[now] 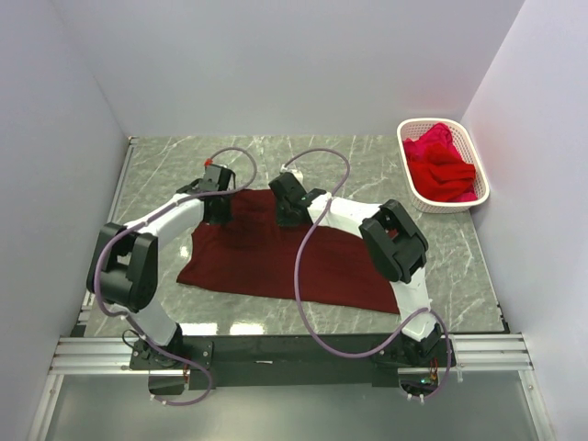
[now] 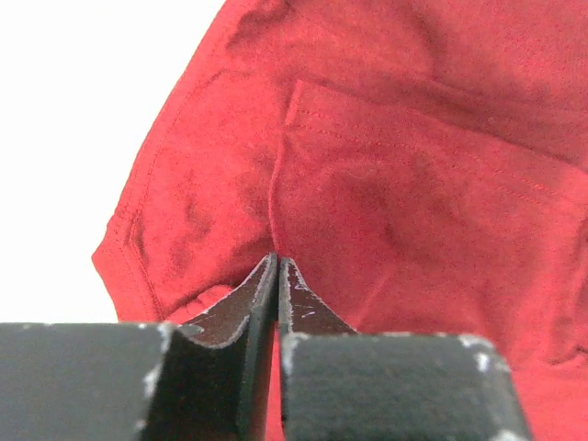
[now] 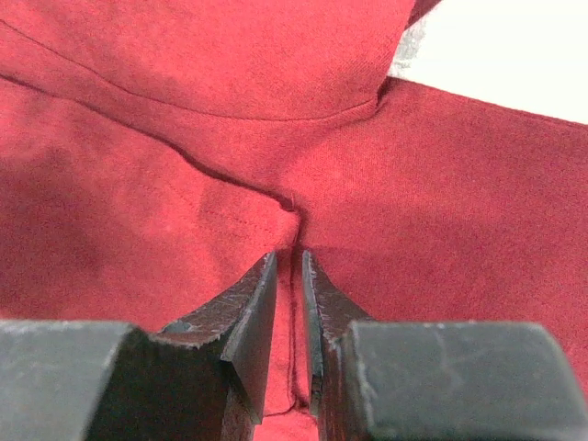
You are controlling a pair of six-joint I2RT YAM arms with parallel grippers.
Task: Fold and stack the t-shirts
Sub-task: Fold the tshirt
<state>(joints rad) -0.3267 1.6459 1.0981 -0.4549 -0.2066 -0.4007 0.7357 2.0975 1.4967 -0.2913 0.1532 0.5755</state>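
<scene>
The left hand [image 2: 277,262] and right hand [image 3: 289,257] are each just over a ridge of the maroon t-shirt [image 1: 276,262] spread beneath them on the worktop [image 1: 165,165] — first fold starting, it seems — next calls for pinching and lifting both together.

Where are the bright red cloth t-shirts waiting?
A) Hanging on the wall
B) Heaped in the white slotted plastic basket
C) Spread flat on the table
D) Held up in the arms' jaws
B: the bright red cloth t-shirts lie heaped inside the white slotted plastic basket, at the far right corner of the grey marble table.
</scene>
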